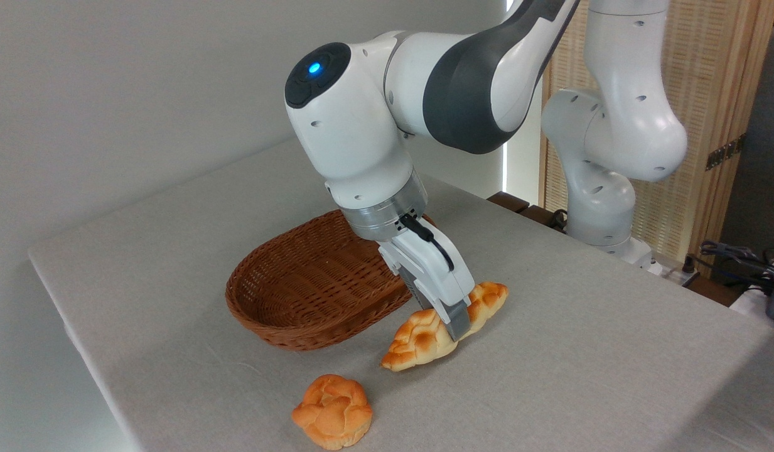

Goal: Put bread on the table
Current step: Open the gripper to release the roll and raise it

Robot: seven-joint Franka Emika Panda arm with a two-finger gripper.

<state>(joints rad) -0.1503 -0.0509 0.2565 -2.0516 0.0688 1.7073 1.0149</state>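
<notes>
The bread (418, 340), a braided golden loaf with pointed ends, lies slanted just right of the basket, its near left tip touching the table (581, 351). My gripper (445, 323) comes down onto the loaf's middle, with one finger (459, 325) at its front side and the other behind it. The jaws are opening around the bread. The far right end of the loaf pokes out beyond the gripper.
A brown oval wicker basket (299, 295) stands left of the loaf, with nothing showing inside. A small round orange knotted bun (332, 411) sits near the table's front edge. The arm's white base (603, 213) stands at the back right.
</notes>
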